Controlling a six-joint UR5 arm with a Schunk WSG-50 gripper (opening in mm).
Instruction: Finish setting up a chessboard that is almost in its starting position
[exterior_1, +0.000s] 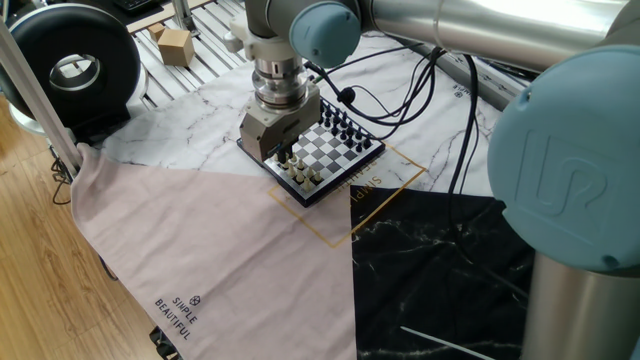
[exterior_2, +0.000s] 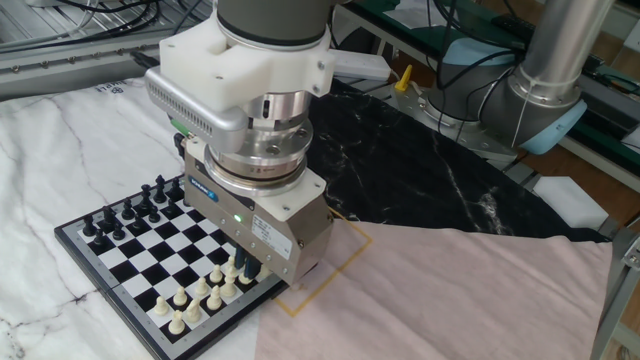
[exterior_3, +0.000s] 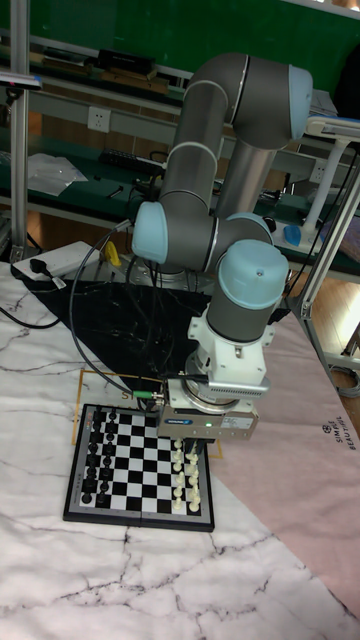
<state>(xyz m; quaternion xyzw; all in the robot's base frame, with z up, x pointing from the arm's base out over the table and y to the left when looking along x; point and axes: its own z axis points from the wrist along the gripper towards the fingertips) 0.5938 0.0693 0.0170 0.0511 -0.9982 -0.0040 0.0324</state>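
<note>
Glossy chessboard (exterior_2: 135, 262) (matt pink cloth (exterior_1: 220, 250))

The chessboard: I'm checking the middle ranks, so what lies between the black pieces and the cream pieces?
On the chessboard, bare squares separate the black pieces from the cream pieces, seen in the tall fixed view.

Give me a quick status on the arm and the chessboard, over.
Tool low over the cream pieces' end of the small black-and-white checkered chessboard; fingers' state unclear. Black pieces lined up at the far end. Tool blocking part of the board.
</note>
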